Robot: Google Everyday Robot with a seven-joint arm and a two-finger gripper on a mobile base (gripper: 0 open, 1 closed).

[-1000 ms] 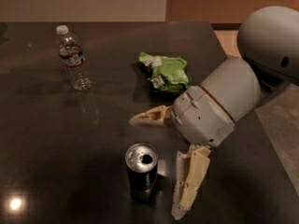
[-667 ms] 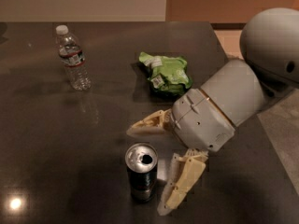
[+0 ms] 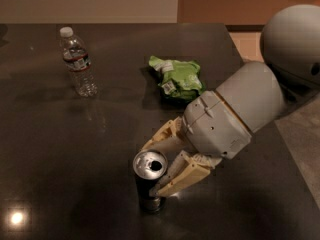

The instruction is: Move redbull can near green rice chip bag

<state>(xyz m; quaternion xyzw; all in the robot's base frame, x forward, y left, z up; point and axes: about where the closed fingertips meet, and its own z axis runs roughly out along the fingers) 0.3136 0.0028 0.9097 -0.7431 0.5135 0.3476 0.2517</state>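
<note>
The redbull can stands upright on the dark table near its front edge, its silver top with the pull-tab hole facing up. My gripper reaches in from the right, with one tan finger behind the can and the other against its front right side. The fingers are closing on the can. The green rice chip bag lies further back, to the right of centre, well apart from the can.
A clear plastic water bottle with a white cap stands at the back left. My arm's grey wrist and large round housing hang over the table's right edge. A light reflection shines at the front left.
The gripper has stayed almost in place and its fingers have closed from a wide spread to either side of the can. The can, bag and bottle have not moved.
</note>
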